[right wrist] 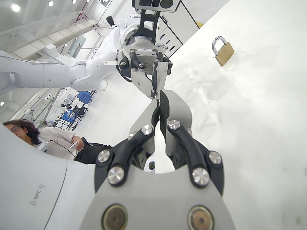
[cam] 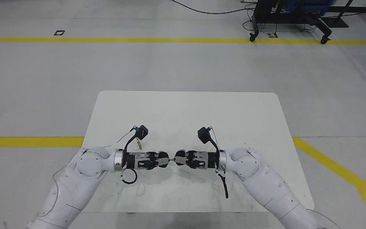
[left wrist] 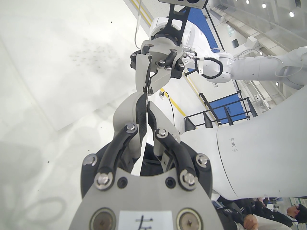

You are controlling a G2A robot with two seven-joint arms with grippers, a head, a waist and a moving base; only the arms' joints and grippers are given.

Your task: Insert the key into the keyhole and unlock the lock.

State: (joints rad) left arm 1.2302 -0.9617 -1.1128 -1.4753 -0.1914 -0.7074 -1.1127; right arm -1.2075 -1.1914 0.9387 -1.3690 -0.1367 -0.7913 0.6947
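Note:
My two grippers meet tip to tip above the near middle of the white table (cam: 189, 109). The left gripper (cam: 166, 159) (left wrist: 145, 99) and the right gripper (cam: 178, 158) (right wrist: 158, 98) are both shut. Each pinches one end of a small flat metal key (cam: 171, 160) (left wrist: 148, 94) (right wrist: 156, 96), of which only a thin sliver shows between the fingertips. A brass padlock (right wrist: 223, 51) with a closed silver shackle stands upright on the table, apart from both grippers. In the left wrist view the right gripper (left wrist: 147, 89) faces mine head on.
Both arms lie low along the table's near edge (cam: 189, 210), forearms pointing inward. The far half of the table is bare white surface. A black wheeled stand (cam: 289, 20) is on the floor well beyond the table.

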